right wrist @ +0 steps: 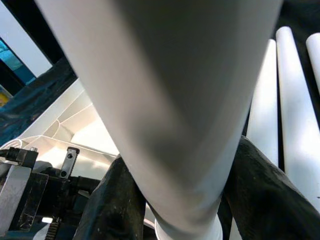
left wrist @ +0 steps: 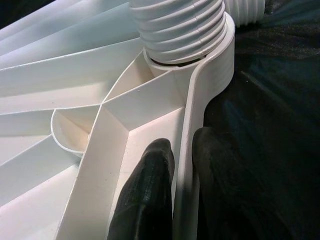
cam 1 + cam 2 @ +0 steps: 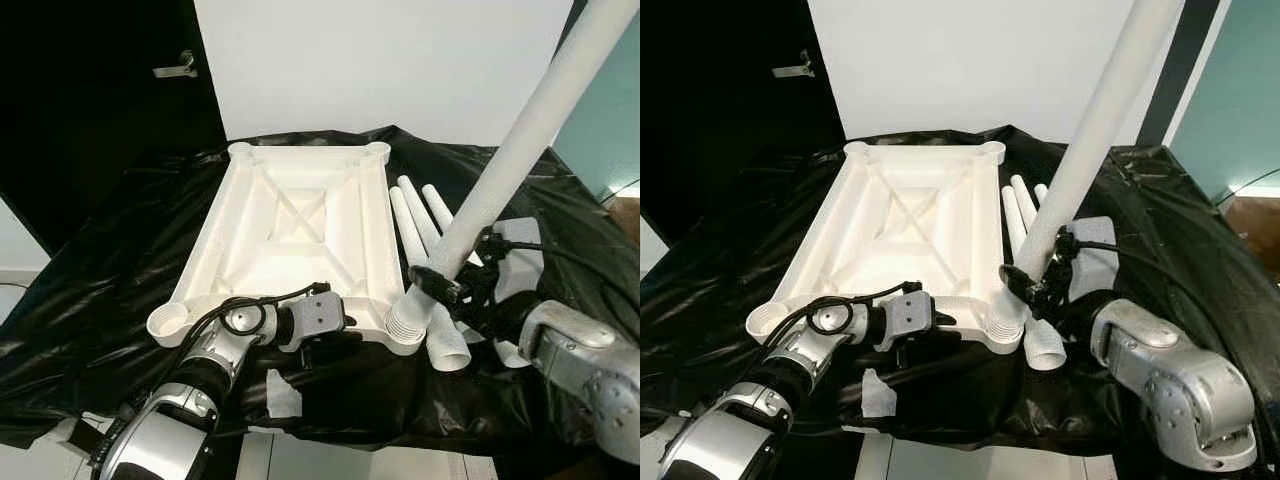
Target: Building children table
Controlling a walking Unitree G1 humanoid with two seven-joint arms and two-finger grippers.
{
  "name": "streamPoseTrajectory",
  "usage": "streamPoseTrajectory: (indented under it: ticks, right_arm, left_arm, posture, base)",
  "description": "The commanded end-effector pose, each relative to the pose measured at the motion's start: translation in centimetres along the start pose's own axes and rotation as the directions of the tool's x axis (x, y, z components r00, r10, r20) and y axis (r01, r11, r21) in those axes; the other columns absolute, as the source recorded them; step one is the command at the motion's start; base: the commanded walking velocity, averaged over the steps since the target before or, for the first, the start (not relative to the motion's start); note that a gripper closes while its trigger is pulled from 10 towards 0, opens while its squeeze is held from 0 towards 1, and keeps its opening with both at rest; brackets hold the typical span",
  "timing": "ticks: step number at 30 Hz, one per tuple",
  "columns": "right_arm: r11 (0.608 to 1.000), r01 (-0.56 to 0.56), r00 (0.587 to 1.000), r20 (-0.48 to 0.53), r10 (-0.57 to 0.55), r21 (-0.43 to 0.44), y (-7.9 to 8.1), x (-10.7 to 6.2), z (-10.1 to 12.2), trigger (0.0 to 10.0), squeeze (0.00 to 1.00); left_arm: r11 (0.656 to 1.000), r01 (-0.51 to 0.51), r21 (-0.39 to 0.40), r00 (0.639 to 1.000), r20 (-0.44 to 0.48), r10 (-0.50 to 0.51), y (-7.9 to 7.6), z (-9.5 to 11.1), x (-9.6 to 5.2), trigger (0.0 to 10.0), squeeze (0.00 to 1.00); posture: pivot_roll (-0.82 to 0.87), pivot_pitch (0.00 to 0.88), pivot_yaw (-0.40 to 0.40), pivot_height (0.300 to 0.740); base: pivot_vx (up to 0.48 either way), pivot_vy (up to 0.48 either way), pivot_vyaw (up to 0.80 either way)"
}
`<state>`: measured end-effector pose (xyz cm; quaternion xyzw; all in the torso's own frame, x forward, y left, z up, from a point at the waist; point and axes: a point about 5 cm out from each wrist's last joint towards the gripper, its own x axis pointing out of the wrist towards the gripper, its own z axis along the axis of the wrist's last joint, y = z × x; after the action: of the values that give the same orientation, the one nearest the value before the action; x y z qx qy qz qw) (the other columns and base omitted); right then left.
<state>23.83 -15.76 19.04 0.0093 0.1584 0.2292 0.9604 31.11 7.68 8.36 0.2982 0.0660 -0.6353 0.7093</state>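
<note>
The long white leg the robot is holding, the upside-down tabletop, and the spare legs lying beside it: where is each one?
Held leg (image 3: 505,165), left eye view, mid-shaft above the right hand.
Upside-down tabletop (image 3: 225,225), left eye view, its left side wall.
Spare legs (image 3: 407,222), left eye view, shaft of the one nearest the tabletop.

Head stereo cams look down/fwd at tabletop (image 3: 300,230); left wrist cam v. close on its near corner socket (image 2: 210,65), right on the held leg's shaft.

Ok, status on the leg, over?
Right gripper shut on long white plastic leg, threaded end seated in corner socket. Left gripper pinching upturned white tabletop rim. Three spare legs alongside.
</note>
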Motion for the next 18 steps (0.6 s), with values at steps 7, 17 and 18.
streamPoseTrajectory:
  ticks: [7,17,18]
  right_arm:
    - [0.998,-0.027,0.95,-0.31,0.041,0.049,-0.9,0.3,-3.7,10.0,0.0]
    - [0.997,-0.068,0.912,-0.407,0.048,-0.035,-2.1,-0.3,-3.3,10.0,0.0]
    - [0.996,-0.074,0.908,-0.416,0.048,-0.047,-2.1,-0.3,-3.3,10.0,0.0]
  left_arm:
    - [0.989,-0.097,-0.109,0.991,-0.104,0.086,-1.6,-2.7,0.5,10.0,0.0]
    - [0.989,-0.099,-0.112,0.991,-0.096,0.089,-1.8,-2.6,0.7,10.0,0.0]
    - [0.989,-0.1,-0.114,0.991,-0.095,0.089,-1.8,-2.6,0.7,10.0,0.0]
  posture:
    - [-0.17,0.019,0.003,0.74]
    - [-0.17,0.027,-0.009,0.74]
    - [-0.17,0.027,-0.01,0.74]
  base:
    - [0.0,0.0,0.0]
    - [0.0,0.0,0.0]
    - [0.0,0.0,0.0]
